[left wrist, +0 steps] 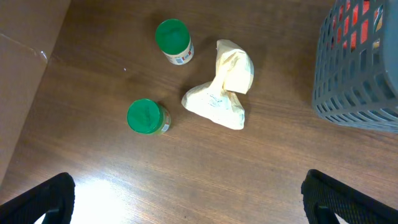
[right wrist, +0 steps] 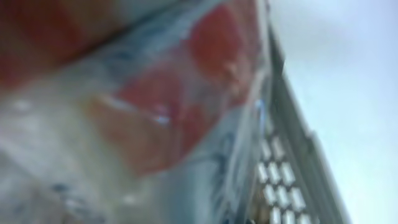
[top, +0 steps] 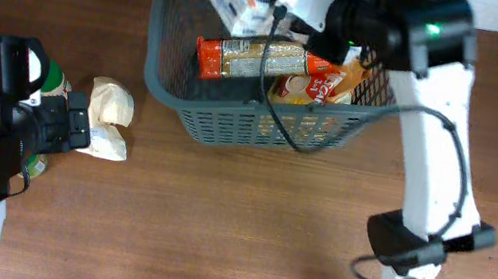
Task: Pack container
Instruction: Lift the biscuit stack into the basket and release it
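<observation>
The dark grey slotted container (top: 162,64) stands at the back of the table; its corner shows in the left wrist view (left wrist: 357,74). Inside lie a long red packet (top: 253,57) and a yellow-red packet (top: 323,89). My right gripper (top: 273,10) is above the container, holding a white packet, its fingers hidden. The right wrist view is a blurred close-up of a red and clear wrapper (right wrist: 155,106) with the container wall (right wrist: 280,180) behind. My left gripper (left wrist: 193,202) is open and empty above the table, near a cream paper bag (left wrist: 222,87).
Two green-lidded jars (left wrist: 173,38) (left wrist: 146,117) stand left of the cream bag (top: 109,114); in the overhead view my left arm partly covers them. A black cable (top: 277,124) hangs from the right arm over the container's front wall.
</observation>
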Available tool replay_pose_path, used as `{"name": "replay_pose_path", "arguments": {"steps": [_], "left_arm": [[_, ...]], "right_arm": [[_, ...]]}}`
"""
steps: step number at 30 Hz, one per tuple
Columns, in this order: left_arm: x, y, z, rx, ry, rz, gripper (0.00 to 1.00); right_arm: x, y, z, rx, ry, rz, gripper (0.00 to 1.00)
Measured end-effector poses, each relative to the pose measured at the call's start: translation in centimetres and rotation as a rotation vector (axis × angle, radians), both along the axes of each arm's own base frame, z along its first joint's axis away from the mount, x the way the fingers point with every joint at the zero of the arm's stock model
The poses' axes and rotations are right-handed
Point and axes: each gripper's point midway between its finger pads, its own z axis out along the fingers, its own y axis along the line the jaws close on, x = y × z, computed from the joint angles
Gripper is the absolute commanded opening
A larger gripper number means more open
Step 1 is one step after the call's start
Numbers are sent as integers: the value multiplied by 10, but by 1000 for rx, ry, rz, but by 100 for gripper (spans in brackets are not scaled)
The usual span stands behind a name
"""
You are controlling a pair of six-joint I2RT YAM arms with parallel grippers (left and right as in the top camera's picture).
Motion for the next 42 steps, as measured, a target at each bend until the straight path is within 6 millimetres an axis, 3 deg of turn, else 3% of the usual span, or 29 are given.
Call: {"name": "replay_pose_path", "arguments": {"steps": [7, 12, 20, 22, 23, 27, 28, 32, 38, 41, 42], "left_arm": [[0, 0, 0, 0, 0, 0, 99], [0, 0, 0, 0, 0, 0, 99], [0, 0, 0, 0, 0, 0, 99], [0, 0, 0, 0, 0, 0, 99], [0, 0, 0, 0, 0, 0, 99], [0, 0, 0, 0, 0, 0, 99], [0, 0, 0, 0, 0, 0, 99], [0, 0, 0, 0, 0, 0, 99], [0, 0, 0, 0, 0, 0, 99], [0, 0, 0, 0, 0, 0, 99], [0, 0, 0, 0, 0, 0, 99]], "right_arm": [[30, -9, -63, -39, 162, -211, 4], [33, -11, -92, -63, 246, -267, 4], [54, -22, -135, -157, 270, -348, 4], [55, -24, -142, -171, 276, -356, 8], [56, -24, -143, -173, 277, -360, 14], [57, -24, -142, -170, 274, -370, 60], [57, -25, -142, -167, 274, -380, 76], [59, -28, -142, -159, 280, -413, 99], [59, -29, -138, -127, 292, -459, 99], [58, -30, -107, -68, 239, -484, 99], [56, -33, -82, -32, 192, -491, 99]]}}
